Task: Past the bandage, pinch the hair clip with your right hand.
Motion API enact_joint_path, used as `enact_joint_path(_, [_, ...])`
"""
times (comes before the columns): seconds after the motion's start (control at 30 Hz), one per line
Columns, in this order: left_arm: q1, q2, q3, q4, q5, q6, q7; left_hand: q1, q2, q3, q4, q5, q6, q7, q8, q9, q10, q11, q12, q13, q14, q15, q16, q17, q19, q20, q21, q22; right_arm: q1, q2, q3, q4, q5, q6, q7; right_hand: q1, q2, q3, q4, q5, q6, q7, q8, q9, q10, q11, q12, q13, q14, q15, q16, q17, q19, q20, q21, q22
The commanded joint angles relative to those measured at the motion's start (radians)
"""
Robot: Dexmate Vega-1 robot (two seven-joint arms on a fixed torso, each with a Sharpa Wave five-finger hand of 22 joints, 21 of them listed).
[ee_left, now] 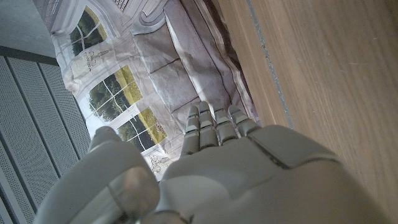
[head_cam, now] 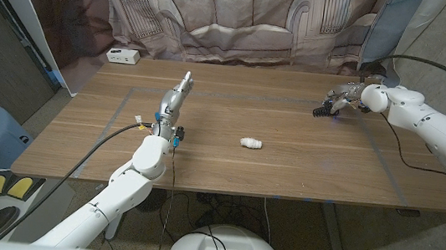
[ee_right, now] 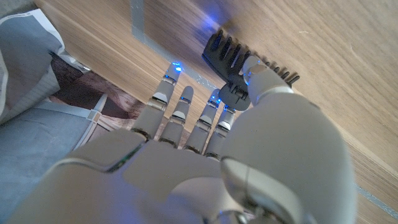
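Hair clip point(head_cam: 324, 111) pinched by right hand point(head_cam: 349, 96) near table's point(head_cam: 285, 170) far edge, left hand point(head_cam: 173, 102) released

A wooden table point(head_cam: 303, 164) carries a white bandage point(head_cam: 250, 143) and a white box point(head_cam: 122, 55).

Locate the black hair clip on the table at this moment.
In the head view the hair clip is at the table's far right, at the right hand's fingers, well beyond the bandage.

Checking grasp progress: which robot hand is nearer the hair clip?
Right. The right robot hand pinches the hair clip; the left robot hand stands far across the table.
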Motion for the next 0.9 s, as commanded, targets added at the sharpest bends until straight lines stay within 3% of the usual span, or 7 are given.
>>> enact_joint_path(0.03, [-0.003, -0.001, 0.003, 0.008, -0.006, -0.003, -0.005, 0.003, 0.012, 0.0, -0.011, -0.003, 0.008, 0.001, -0.001, 0.002, 0.008, 0.003, -0.003, 0.004, 0.004, -0.001, -0.002, 0.001, -0.002, 0.008, -0.005, 0.005, -0.02, -0.019, 0.021, -0.046, -0.009, -0.023, 0.013, 0.014, 0.006, -0.006, -0.003, -0.005, 0.029, 0.001, 0.011, 0.003, 0.023, -0.002, 0.005, 0.002, 0.024, -0.053, 0.01, 0.002, 0.016, -0.001, 0.009, 0.003])
enact_joint_path(0.63, [-0.009, -0.003, 0.007, 0.015, -0.011, -0.003, -0.012, 0.003, 0.012, 0.001, -0.011, -0.004, 0.007, 0.001, -0.001, 0.002, 0.008, 0.003, -0.003, 0.004, 0.004, -0.002, -0.002, 0.001, -0.005, 0.009, -0.005, 0.006, -0.069, -0.065, 0.069, -0.148, -0.02, -0.05, 0.019, 0.012, 0.009, -0.011, 0.001, -0.009, 0.073, -0.002, 0.015, 0.002, 0.069, -0.001, 0.007, 0.002, 0.066, -0.064, 0.015, -0.001, 0.043, -0.004, 0.012, 0.004])
enact_joint_path(0.9, [-0.009, -0.002, 0.007, 0.018, -0.015, -0.005, -0.014, 0.003, 0.013, 0.001, -0.012, -0.004, 0.008, 0.001, -0.001, 0.002, 0.008, 0.002, -0.003, 0.004, 0.004, -0.002, -0.002, 0.001, -0.005, 0.009, -0.005, 0.006, -0.097, -0.077, 0.094, -0.175, -0.019, -0.037, -0.021, 0.004, 0.003, -0.014, 0.004, -0.011, 0.129, -0.002, 0.024, 0.002, 0.13, -0.001, 0.011, 0.002, 0.137, -0.082, 0.021, -0.01, 0.065, -0.01, 0.013, 0.004])
